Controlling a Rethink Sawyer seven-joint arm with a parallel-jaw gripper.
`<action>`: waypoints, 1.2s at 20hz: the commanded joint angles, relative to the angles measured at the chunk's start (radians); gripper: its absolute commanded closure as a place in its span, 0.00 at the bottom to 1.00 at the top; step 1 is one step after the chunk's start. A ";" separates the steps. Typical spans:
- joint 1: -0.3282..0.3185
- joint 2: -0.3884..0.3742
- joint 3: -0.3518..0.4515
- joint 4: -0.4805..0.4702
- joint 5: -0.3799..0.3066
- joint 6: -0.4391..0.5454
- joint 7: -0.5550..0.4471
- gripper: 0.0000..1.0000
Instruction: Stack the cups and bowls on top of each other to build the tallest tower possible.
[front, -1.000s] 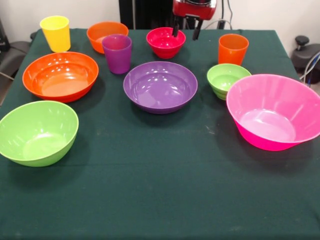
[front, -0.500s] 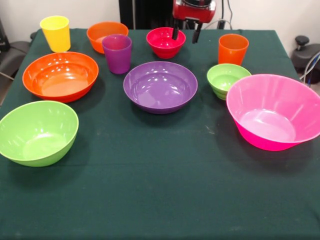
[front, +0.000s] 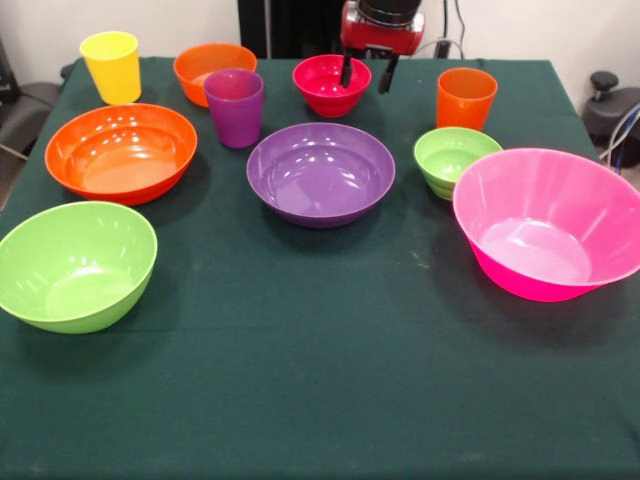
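Note:
My gripper (front: 365, 74) hangs open at the table's far edge. One finger is inside the small red-magenta bowl (front: 325, 88) and the other is outside its right rim. The small orange bowl (front: 213, 67) stands apart at the far left, beside the yellow cup (front: 111, 66). The purple cup (front: 234, 106) stands in front of it. The orange cup (front: 465, 98) is at the far right, with the small green bowl (front: 454, 159) before it. The purple bowl (front: 320, 173), orange bowl (front: 120, 152), lime green bowl (front: 75, 264) and huge pink bowl (front: 548, 222) stand separately. Nothing is stacked.
A dark green cloth (front: 330, 370) covers the table. The robot's dark pedestal (front: 290, 25) stands behind the far edge. Grey chair parts show at the left edge (front: 20, 110) and the right edge (front: 610, 105).
The gripper has come down a little and shifted slightly left over the red-magenta bowl's right rim. The bowls and cups have not moved.

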 joint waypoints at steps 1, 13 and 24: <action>0.002 0.049 0.086 -0.046 -0.042 -0.028 0.108 0.00; -0.004 0.053 0.089 -0.058 -0.058 -0.020 0.104 0.00; 0.001 0.054 0.091 -0.064 -0.055 -0.016 0.107 0.00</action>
